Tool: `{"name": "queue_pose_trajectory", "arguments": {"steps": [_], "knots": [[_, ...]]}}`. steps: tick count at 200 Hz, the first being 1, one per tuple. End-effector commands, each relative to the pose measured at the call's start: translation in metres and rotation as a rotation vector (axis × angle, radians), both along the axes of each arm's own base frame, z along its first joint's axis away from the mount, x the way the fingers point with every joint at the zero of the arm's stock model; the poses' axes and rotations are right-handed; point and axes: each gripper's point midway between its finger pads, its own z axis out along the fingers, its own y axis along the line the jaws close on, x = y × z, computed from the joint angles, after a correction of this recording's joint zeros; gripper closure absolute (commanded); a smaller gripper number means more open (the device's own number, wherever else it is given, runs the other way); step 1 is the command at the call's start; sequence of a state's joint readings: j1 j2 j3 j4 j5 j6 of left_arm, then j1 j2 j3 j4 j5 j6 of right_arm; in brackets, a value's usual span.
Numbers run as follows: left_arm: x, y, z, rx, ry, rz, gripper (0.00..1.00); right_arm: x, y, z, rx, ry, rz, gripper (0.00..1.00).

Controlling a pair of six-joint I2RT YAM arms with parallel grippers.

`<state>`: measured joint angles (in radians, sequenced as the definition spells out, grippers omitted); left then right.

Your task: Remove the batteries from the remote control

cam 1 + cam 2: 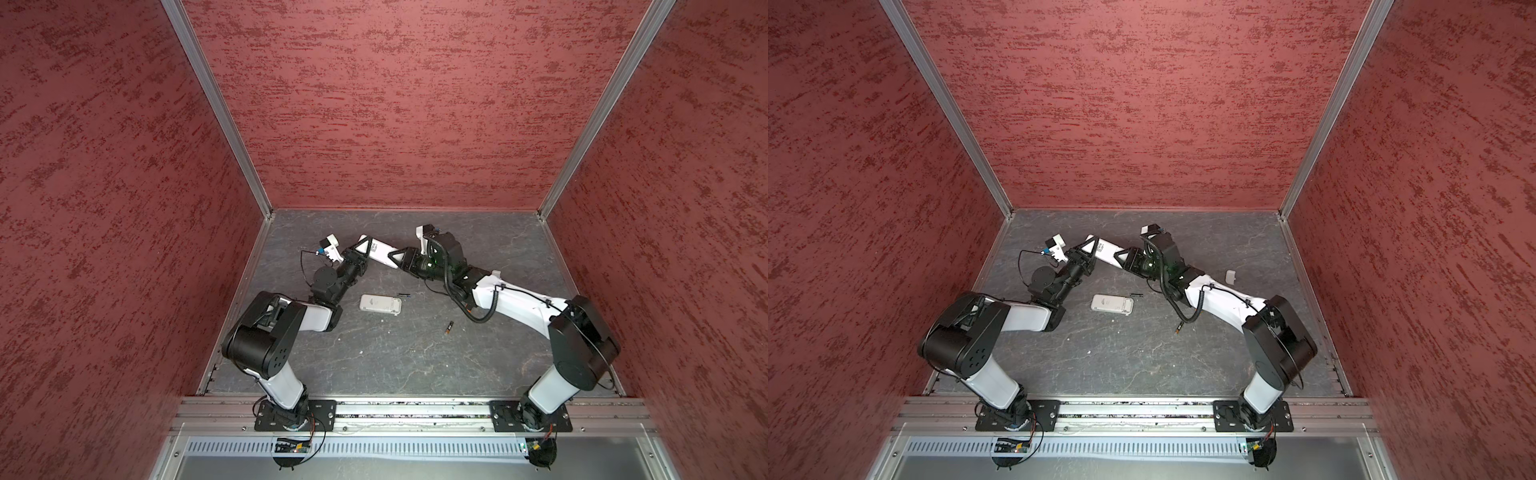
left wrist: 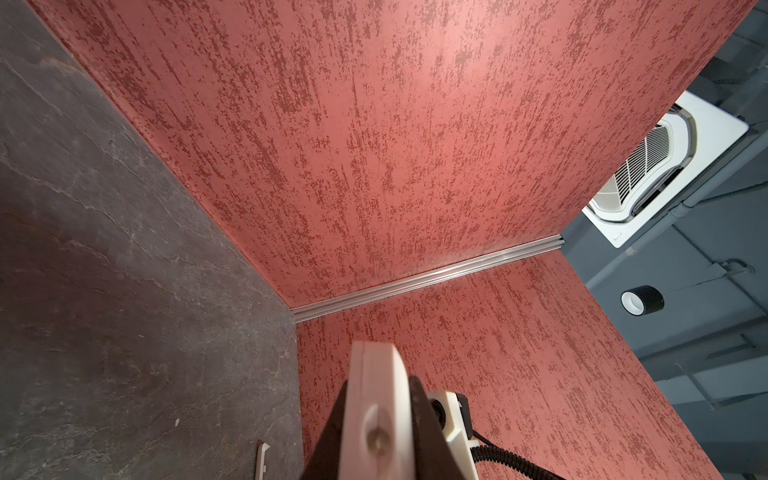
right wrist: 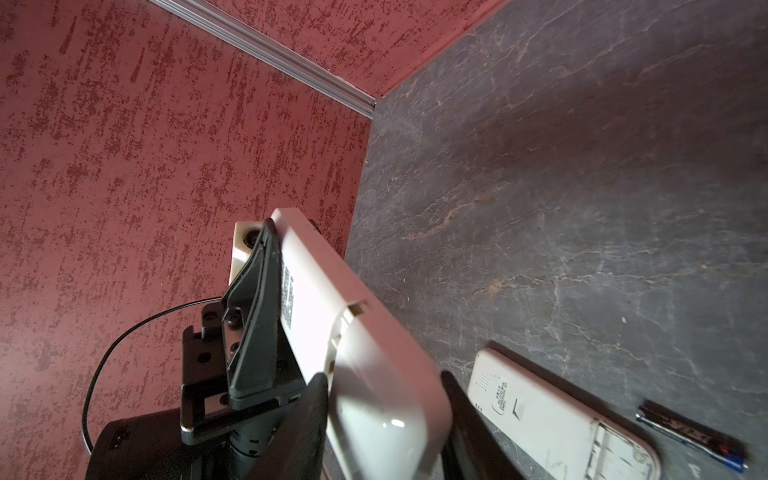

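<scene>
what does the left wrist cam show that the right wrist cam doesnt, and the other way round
Only the left wrist view: a ceiling air vent, a black ceiling lamp and a small white piece lying on the table. Only the right wrist view: a second remote lying on the table with its battery bay open, a loose battery beside it, and the left pincer clamped on the held remote. Both: that held remote, the red walls and the grey table.
</scene>
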<state>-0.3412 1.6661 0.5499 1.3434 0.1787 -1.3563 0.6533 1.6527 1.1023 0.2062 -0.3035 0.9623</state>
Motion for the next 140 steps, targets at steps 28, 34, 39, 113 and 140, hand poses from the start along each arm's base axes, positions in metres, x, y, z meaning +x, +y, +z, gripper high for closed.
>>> {"name": "queue_pose_trajectory", "arguments": {"steps": [28,34,39,113,140], "knots": [[-0.007,0.006,0.031,-0.029,-0.102,0.006,1.00,-0.007,-0.005,0.008,0.057,0.003,-0.013,0.54],[-0.007,0.006,0.031,-0.028,-0.102,0.008,1.00,-0.008,-0.005,0.010,0.070,0.000,-0.011,0.53],[-0.006,0.006,0.031,-0.028,-0.104,0.007,1.00,-0.009,-0.005,0.013,0.083,-0.006,-0.010,0.52],[-0.004,0.006,0.029,-0.025,-0.099,0.008,1.00,-0.016,-0.006,0.028,0.191,-0.038,0.006,0.53],[-0.005,0.006,0.027,-0.022,-0.097,0.007,1.00,-0.016,-0.007,0.032,0.208,-0.049,0.010,0.55]]}}
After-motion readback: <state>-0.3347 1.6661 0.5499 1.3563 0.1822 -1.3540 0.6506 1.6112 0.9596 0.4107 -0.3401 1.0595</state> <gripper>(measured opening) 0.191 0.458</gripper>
